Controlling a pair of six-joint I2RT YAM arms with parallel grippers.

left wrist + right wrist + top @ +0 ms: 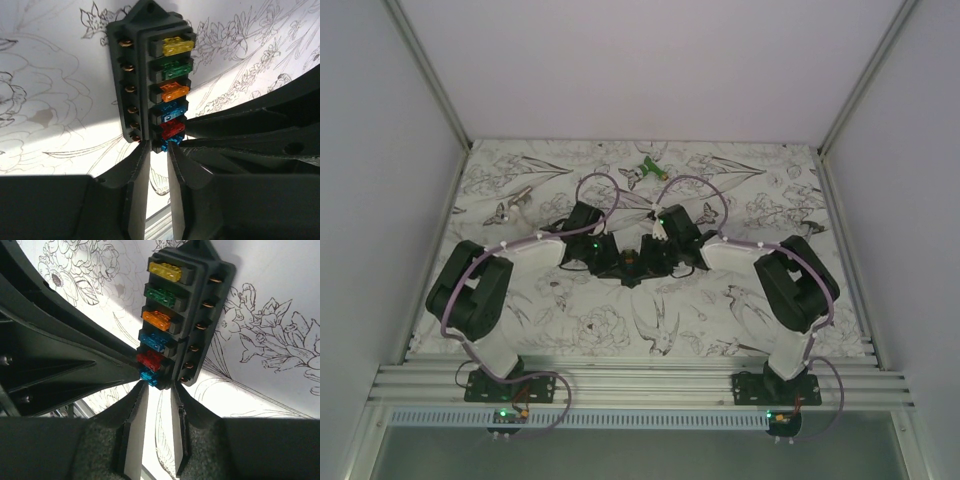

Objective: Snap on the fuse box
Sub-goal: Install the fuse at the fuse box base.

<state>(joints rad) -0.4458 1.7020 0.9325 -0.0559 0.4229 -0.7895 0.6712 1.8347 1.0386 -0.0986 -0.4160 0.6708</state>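
Fuse box [135, 75]: mid-table between my two wrists, apparently lifted off the floral mat [45, 75].
Left gripper [156, 150]: fingers drawn narrow, pinching the box's near end.
Right gripper [156, 387]: same pinch, same end.
Why: I judge the shared hold steadies it, open face exposed for snapping on.
Long axis: runs away from both sets of fingertips, yellow fuse [177, 46] farthest, blue fuse [172, 141] nearest.

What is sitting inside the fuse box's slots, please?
Six fuses in the fuse box: yellow, green, orange, blue, red, blue. Their prongs are hidden in the slots.
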